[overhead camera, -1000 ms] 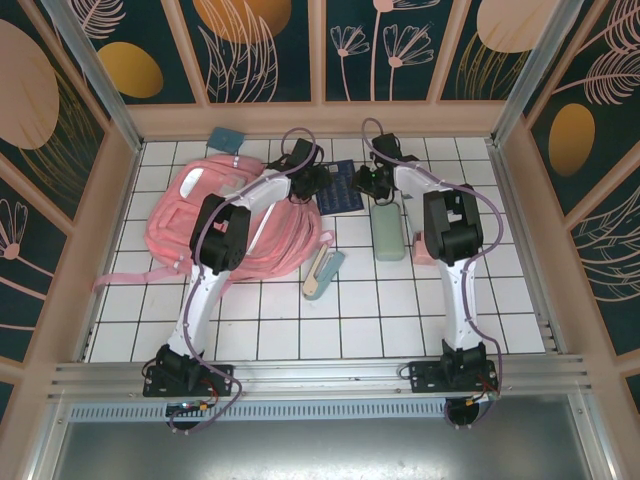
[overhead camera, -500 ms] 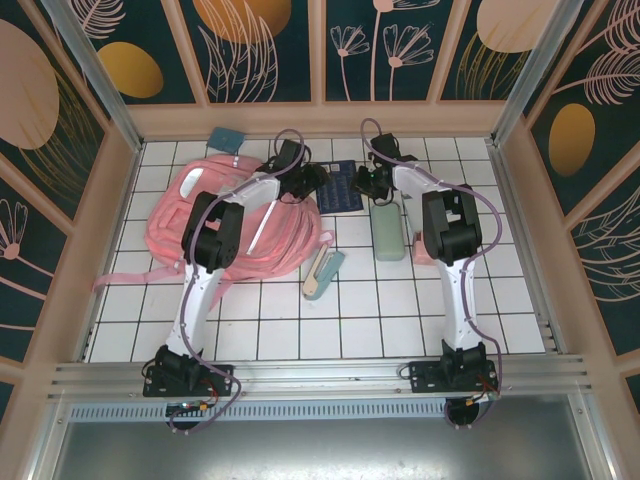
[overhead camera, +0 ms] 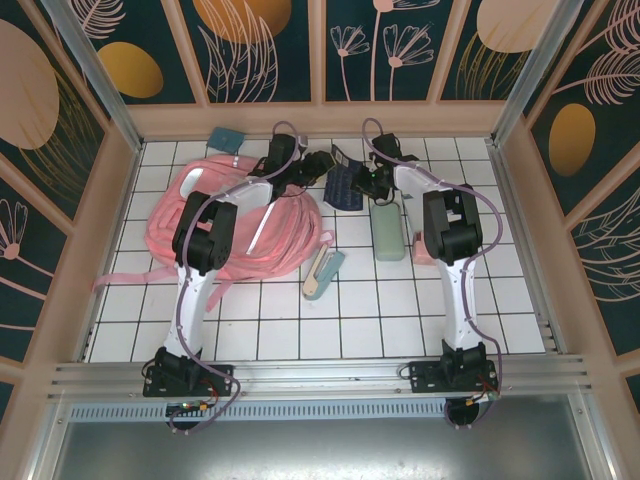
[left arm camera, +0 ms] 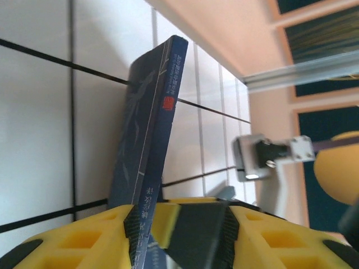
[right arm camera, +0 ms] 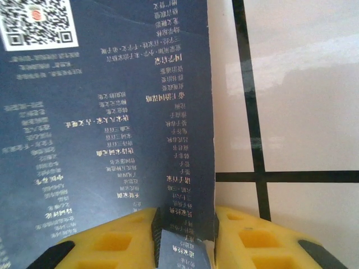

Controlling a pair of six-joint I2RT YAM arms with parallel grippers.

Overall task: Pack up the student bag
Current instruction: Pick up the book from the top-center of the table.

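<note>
Pink student bag (overhead camera: 240, 225) lying at the far left of the white tiled table (overhead camera: 400, 310), dark blue book (overhead camera: 342, 187) just right of it at far centre, apparently tipped up on edge, left gripper (overhead camera: 322, 162) part open at its left side, right gripper (overhead camera: 368, 182) clamped on its right side, green case (overhead camera: 388, 233) just near of them.

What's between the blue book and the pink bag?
Nothing visible on the tiles. The blue book, touched by the left tool and pinched by the right tool, is right beside the pink bag. The left arm reaches across the bag. Whether the bag is open can't be told.
</note>
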